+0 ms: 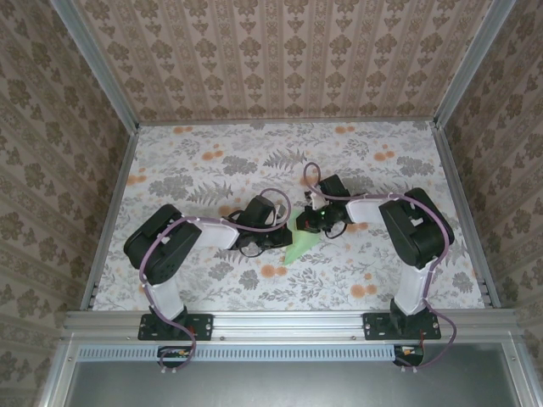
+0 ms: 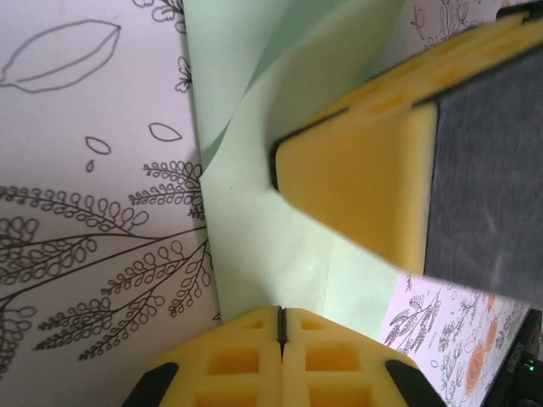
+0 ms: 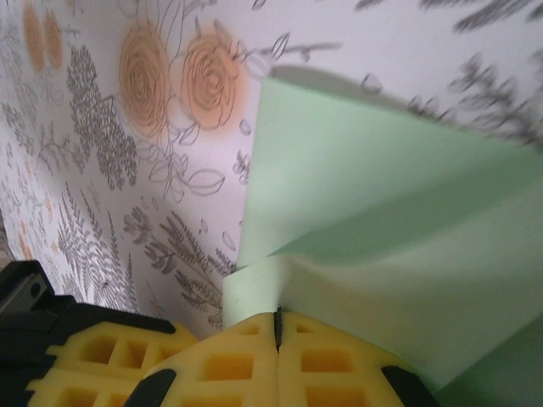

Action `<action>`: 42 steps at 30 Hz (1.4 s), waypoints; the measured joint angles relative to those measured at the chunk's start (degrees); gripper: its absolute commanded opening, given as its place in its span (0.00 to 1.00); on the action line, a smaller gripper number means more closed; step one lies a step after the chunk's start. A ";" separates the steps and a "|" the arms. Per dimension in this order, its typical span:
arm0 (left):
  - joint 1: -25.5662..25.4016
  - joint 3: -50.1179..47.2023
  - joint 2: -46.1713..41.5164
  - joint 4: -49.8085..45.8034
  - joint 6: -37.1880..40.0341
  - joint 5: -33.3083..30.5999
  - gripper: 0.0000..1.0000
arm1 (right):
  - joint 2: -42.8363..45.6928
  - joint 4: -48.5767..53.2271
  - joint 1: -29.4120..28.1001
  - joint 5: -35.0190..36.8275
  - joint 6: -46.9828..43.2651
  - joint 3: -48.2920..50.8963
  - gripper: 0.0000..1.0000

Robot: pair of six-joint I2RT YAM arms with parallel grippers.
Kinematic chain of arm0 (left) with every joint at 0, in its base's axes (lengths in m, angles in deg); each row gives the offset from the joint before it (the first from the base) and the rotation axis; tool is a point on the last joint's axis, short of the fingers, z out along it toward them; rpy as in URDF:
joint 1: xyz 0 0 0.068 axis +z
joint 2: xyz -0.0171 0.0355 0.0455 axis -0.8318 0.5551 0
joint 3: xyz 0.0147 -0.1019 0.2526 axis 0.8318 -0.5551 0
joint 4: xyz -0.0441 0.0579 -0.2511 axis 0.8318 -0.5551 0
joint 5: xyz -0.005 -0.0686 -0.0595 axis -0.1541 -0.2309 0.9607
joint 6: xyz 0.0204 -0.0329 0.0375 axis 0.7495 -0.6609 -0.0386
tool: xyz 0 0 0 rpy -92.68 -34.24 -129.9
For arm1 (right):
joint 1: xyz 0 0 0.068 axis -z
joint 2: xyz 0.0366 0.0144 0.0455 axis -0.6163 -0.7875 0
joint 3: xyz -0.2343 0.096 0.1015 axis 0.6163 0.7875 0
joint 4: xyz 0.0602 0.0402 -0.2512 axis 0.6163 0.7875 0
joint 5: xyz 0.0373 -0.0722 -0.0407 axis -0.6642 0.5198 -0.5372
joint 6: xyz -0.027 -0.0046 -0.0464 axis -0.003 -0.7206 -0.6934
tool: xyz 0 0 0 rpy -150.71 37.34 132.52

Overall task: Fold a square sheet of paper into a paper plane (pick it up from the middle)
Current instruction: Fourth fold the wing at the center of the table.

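Roughly midway between the left and right edges of the table (image 1: 195, 161), and somewhat closer to its near edge than its far one, both arms meet over the work. From the left reaches the left gripper (image 1: 282, 239), its yellow foam fingers (image 2: 246, 365) pressed together with no gap at the seam and the tips resting at the left margin of the sheet of paper (image 1: 297, 248). The pale green sheet is creased into overlapping layers rather than lying as a flat square. It sits between the two grippers with its long axis running roughly from near edge to far edge, so each gripper meets it broadside. On its right side is the right gripper (image 1: 314, 225), likewise closed, its pads (image 3: 331, 365) together at a raised fold. Whether either pair has nipped a layer or merely presses on it I cannot tell. Both tips are at the paper, neither clearly nearer. I judge the next crease depends on one gripper pinning the sheet along that axis while the other turns a flap across it.
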 measured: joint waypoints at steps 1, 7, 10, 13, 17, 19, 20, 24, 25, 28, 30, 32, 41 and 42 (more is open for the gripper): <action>0.00 -0.02 0.00 0.00 0.00 0.02 0.00 | -0.35 -0.04 0.70 -0.39 0.04 -0.24 0.00; 0.07 -0.52 -0.02 0.94 0.00 0.15 0.00 | -2.86 0.07 6.16 -1.60 0.57 -3.06 0.00; 0.11 -0.61 -0.02 1.16 0.00 0.28 0.00 | -4.33 0.15 8.68 -1.33 1.14 -5.35 0.00; 0.11 -0.63 -0.02 1.20 0.00 0.31 0.00 | -4.55 0.09 11.15 1.40 1.29 -6.93 0.00; 0.11 -0.57 -0.02 1.16 0.02 0.31 0.00 | -1.14 -0.09 12.96 3.58 1.53 -5.92 0.00; 0.11 -0.46 -0.02 1.03 0.02 0.31 0.00 | 2.95 -0.13 12.48 3.52 1.95 -3.74 0.00; 0.11 -0.39 -0.02 0.92 0.02 0.31 0.00 | 5.46 -0.09 11.85 3.43 2.40 -2.29 0.00; 0.11 -0.17 -0.02 0.52 0.26 0.31 0.00 | 11.37 -0.70 7.48 2.78 3.98 1.55 0.00; 0.11 -0.13 -0.02 0.44 0.31 0.31 0.00 | 11.74 -0.98 6.03 2.40 4.50 2.43 0.00; 0.11 0.15 -0.02 -0.07 0.61 0.28 0.00 | 11.28 -1.40 2.27 1.40 5.92 4.35 0.00; 0.09 0.39 -0.02 -0.48 0.87 0.31 0.00 | 10.03 -1.38 0.44 0.98 6.36 4.68 0.00; 0.09 0.63 -0.02 -1.03 1.31 0.31 0.00 | 8.09 -1.70 -0.46 0.52 6.93 4.68 0.00; 0.09 1.95 -0.28 -4.02 2.38 0.52 0.00 | 3.02 -0.85 -0.46 0.63 7.26 4.15 0.00; 0.09 2.12 -0.42 -4.57 2.51 0.50 0.00 | 2.89 -0.50 -0.46 0.66 7.21 3.93 0.00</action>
